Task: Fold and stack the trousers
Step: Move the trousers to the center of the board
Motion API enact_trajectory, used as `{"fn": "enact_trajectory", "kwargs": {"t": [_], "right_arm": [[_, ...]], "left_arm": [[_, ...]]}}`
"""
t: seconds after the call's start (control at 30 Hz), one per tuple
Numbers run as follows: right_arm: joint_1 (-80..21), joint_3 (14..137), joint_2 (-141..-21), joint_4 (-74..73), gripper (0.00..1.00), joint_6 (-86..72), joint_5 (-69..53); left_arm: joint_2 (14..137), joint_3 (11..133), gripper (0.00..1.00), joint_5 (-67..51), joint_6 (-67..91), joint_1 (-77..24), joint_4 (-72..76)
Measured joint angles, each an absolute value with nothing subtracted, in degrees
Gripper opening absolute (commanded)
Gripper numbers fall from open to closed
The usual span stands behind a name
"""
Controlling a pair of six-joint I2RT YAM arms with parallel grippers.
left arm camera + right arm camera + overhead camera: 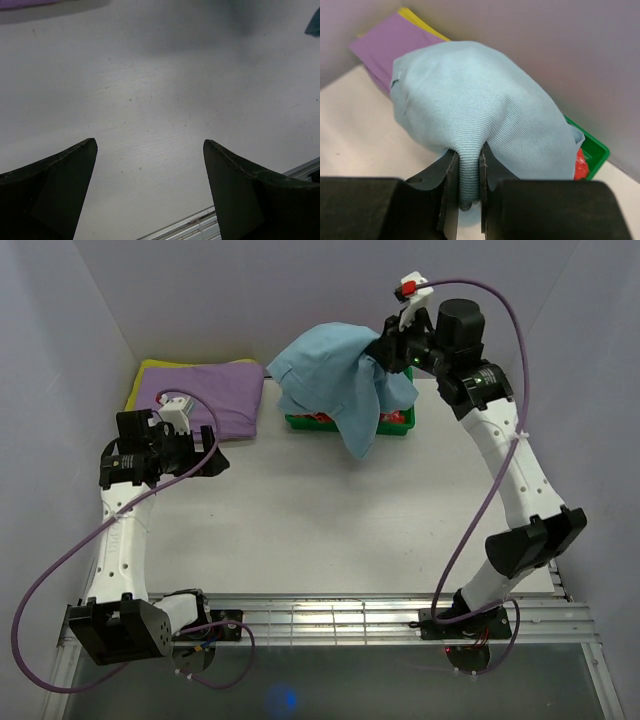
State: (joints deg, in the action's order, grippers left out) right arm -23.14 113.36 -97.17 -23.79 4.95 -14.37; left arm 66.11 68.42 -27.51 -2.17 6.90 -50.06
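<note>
Light sky-blue soft cloth trousers (335,380) (480,115) are bunched up and lifted off the white surface (320,530) (150,75). They hang over and in front of the green plastic tray (402,424) (594,146) and hide most of it. One loose end droops past the tray's near-left edge; can't tell if it touches the surface.

Right gripper (383,356) (468,160) sits above the tray, pinching a fold of the trousers. The right wrist view shows the fold squeezed in the narrow gap between the black fingers (447,172), with cloth ballooning out beyond the tips.

Red item (320,418) (581,165) lies inside the tray, partly under the cloth; type unclear.

Left of the tray, a purple folded garment (205,390) (380,47) lies flat on the surface. It rests on a yellow cloth (140,380) (420,20), which shows only as an edge on the side away from the tray.

Left gripper (212,452) (150,145) is well left of the tray and nearer the arm bases, just beside the purple garment's near edge. Its jaws are spread wide, holding nothing, over bare surface.
</note>
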Motion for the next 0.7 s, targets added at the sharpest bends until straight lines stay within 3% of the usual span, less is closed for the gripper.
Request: {"fn": "enact_trajectory", "kwargs": {"t": [0.3, 0.53, 0.7], "right_arm": [[-17.9, 105.5, -84.1, -23.2, 0.08, -3.9, -30.6], [-19.1, 77.9, -77.1, -16.6, 0.08, -6.6, -34.9], [-22.0, 63.3, -82.0, -14.2, 0.08, -7.7, -35.0]], "left_arm": [[63.4, 69.1, 0.98, -36.6, -5.8, 6.9, -44.5], [61.8, 64.5, 0.98, -44.2, -5.1, 6.9, -39.5], [63.8, 63.2, 0.98, -46.3, -4.8, 6.9, -38.2]]}}
